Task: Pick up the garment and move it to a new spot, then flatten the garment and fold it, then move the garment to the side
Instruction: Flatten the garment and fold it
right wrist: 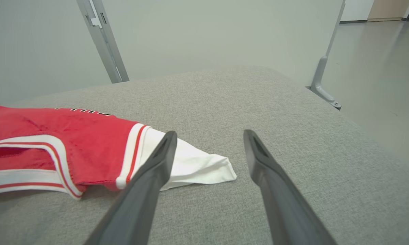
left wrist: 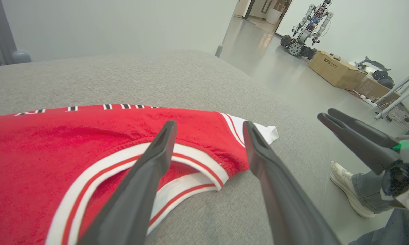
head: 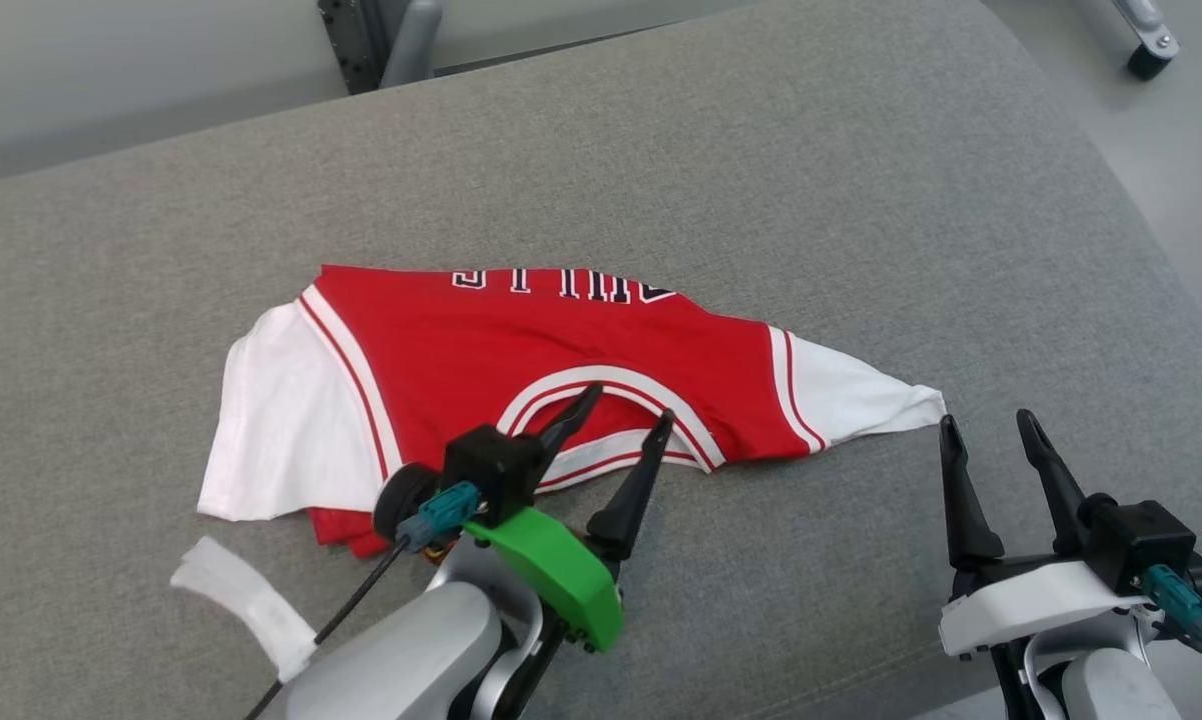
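**Progress.** The garment (head: 521, 340), a red jersey with white sleeves, lies near the middle of the grey fabric-covered worktop (head: 661, 150), collar toward the robot. It looks short front to back, with its lettering cut off at the far edge and red layers stacked at its near-left corner, so I judge one cross fold made. Both sleeves stick out unfolded. Further folding and the move aside appear outstanding.

**Left to right.**
- A white strip (head: 241, 600) sits at the near left (lying loose or tied to the arm's cable, I cannot tell).
- The left sleeve (head: 281, 420) is spread flat, with bare worktop beyond it.
- The left hand (head: 631, 403) hovers over the collar (head: 541, 388), fingers spread wide and gripping nothing.
- The right sleeve (head: 861, 400) tapers to a creased tip.
- The right hand (head: 988, 420) stands just beside that tip, fingers apart and empty.

**Edges and room.** There is ample bare surface behind and to the right of the jersey. The worktop's rounded right edge drops to the floor (head: 1181, 150). A person's foot (left wrist: 347, 190) stands on that side, so I would keep sideways moves inside the edge.
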